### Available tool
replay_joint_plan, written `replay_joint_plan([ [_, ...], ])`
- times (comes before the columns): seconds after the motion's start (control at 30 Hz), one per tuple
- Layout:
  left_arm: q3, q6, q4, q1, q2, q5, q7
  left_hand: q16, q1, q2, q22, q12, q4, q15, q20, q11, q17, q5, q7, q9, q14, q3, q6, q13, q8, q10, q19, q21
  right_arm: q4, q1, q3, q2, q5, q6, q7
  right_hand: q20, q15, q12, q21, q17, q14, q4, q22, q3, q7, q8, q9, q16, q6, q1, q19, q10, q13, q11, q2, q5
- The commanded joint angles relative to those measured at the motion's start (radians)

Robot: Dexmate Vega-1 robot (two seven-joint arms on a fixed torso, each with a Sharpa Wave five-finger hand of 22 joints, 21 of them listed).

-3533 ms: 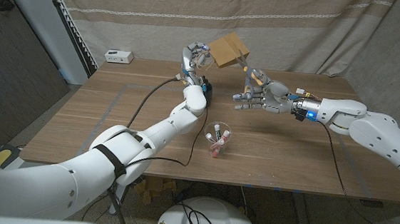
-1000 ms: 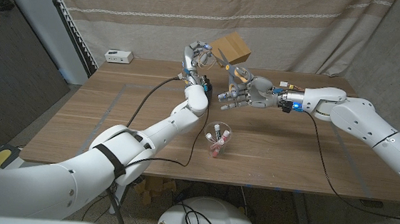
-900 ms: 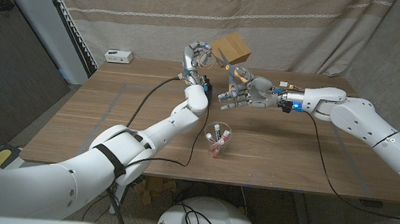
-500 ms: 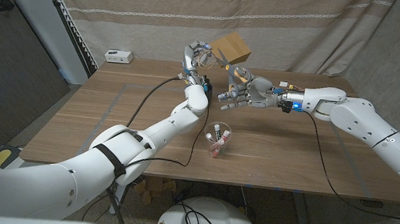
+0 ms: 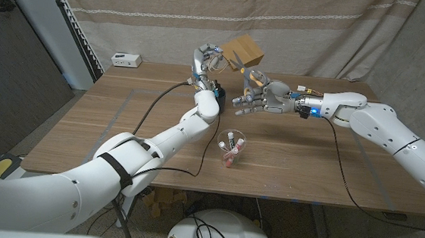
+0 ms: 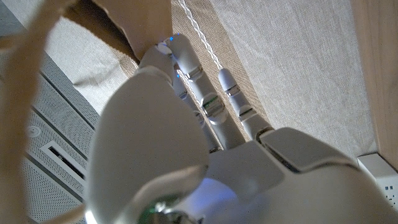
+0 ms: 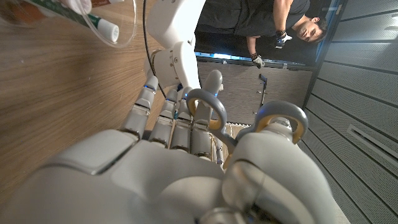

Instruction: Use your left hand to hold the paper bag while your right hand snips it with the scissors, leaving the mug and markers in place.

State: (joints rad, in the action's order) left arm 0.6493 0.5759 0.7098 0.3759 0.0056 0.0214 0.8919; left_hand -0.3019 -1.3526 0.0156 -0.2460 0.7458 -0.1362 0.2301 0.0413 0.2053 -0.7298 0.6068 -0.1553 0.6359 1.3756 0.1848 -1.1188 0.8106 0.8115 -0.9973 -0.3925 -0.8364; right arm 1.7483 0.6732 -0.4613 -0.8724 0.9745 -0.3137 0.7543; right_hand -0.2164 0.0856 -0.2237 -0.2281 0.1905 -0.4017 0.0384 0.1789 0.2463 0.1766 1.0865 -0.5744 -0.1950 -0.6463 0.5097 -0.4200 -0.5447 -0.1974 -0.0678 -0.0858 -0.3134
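Paper bag (image 5: 243,51) is up in the air above the far side of the wooden table (image 5: 121,119), tilted, w/ the curtain (image 5: 318,28) right behind it. Left hand (image 5: 208,61) has it pinched by the lower left corner, fingers closed on the brown paper; left wrist view shows the fingertips (image 6: 166,48) pressed against the bag's edge.

Right hand (image 5: 263,99) hovers just beside and below the bag, holding the scissors (image 5: 241,63). Blades point up toward the bag's bottom edge, tips right at it, can't tell if they're actually touching the paper. Right wrist view shows the grey loop handles (image 7: 283,119) w/ thumb and a finger through them, so that hand is clamped on the scissors, rest of its fingers spread out.

Mug (image 5: 231,146) is clear, sits near the front middle of the table w/ markers (image 5: 230,150) standing in it, well apart from both hands. Small white box (image 5: 126,59) sits at the far left corner.
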Motion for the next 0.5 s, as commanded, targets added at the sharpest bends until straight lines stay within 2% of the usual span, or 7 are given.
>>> replay_joint_plan([
  [0.03, 0.002, 0.018, -0.027, -0.012, -0.006, -0.002, 0.013, 0.002, 0.014, -0.007, 0.004, 0.001, 0.001, 0.002, 0.088, 0.001, -0.006, 0.007, -0.008, 0.002, -0.004, 0.019, 0.014, 0.006, -0.003, 0.01, 0.004, -0.006, -0.005, -0.012, -0.005, 0.002, -0.008, -0.009, 0.001, -0.001, 0.005, -0.002, 0.002, 0.001, 0.001, 0.004, 0.005, 0.003, 0.004, -0.002, -0.003, 0.003, 0.004, 0.008, -0.005, -0.004, -0.002, 0.001, -0.004, 0.002],
  [0.5, 0.002, 0.032, -0.031, -0.009, -0.009, 0.004, 0.022, 0.009, 0.025, -0.005, 0.008, 0.011, 0.002, 0.003, 0.091, 0.001, -0.015, 0.022, -0.027, 0.025, -0.013, 0.054, 0.045, 0.044, -0.001, 0.044, 0.007, -0.008, -0.019, -0.024, -0.008, -0.005, -0.012, -0.023, 0.01, -0.001, 0.004, -0.001, 0.006, 0.001, 0.0, 0.006, 0.005, 0.003, 0.003, -0.003, -0.003, 0.003, 0.007, 0.007, -0.009, -0.003, -0.002, 0.001, -0.003, 0.003],
])
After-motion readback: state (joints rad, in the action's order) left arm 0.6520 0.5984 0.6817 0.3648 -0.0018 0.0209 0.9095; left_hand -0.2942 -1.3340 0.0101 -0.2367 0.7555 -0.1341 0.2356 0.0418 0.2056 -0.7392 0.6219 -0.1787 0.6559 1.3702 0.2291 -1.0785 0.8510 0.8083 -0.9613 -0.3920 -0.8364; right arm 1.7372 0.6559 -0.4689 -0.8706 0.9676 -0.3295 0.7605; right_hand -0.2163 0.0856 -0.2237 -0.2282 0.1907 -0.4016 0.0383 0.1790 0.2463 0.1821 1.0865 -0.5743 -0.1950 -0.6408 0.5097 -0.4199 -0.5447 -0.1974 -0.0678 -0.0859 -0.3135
